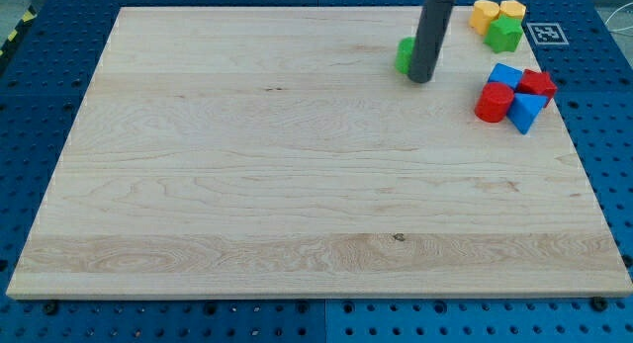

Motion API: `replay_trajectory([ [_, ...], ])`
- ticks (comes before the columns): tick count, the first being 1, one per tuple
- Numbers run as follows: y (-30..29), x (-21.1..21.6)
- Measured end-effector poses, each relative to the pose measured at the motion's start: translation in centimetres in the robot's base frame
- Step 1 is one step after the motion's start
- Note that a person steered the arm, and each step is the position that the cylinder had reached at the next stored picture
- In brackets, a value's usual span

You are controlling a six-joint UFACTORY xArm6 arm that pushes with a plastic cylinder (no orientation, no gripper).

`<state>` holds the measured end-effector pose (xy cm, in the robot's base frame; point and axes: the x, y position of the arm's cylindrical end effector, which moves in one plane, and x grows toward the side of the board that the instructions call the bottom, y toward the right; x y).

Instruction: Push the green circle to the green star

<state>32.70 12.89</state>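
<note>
Closest to you is the front edge of the wooden board [297,274], a pale plank top with long grain lines and one small dark knot [399,236] toward the view's bottom right. It sits on a blue perforated base [30,135] that shows on all sides, and there's a bit of yellow-black hazard tape [15,32] at the view's top left corner. A printed black-and-white marker tag [547,33] lies just off the board's top right corner.

No claw on this rig, so there's nothing wide, narrow or holding anything: you've just got the dark rod, coming down from the view's top. My tip [420,79] rests on the board, touching or just beside the right side of the green circle [405,54], which the rod partly hides, so you only see its left part.

The green star [504,34] is well apart from that, up near the top right corner. It's pressed against two yellow blocks, one [484,13] to its upper left and one [512,9] right above it; can't make out their shapes for sure.

Below that cluster there's a second bunch near the right edge: a red cylinder [493,103], a blue block [504,75] above it, another red block [538,84] to the right, and a blue one [525,113] at the bottom, all touching.
</note>
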Motion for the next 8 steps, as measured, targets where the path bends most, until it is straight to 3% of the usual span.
replay_trajectory([
  [2,0.0,-3.9],
  [4,-10.6,-4.3],
  [5,-11.7,-6.1],
  [8,-4.0,-7.9],
])
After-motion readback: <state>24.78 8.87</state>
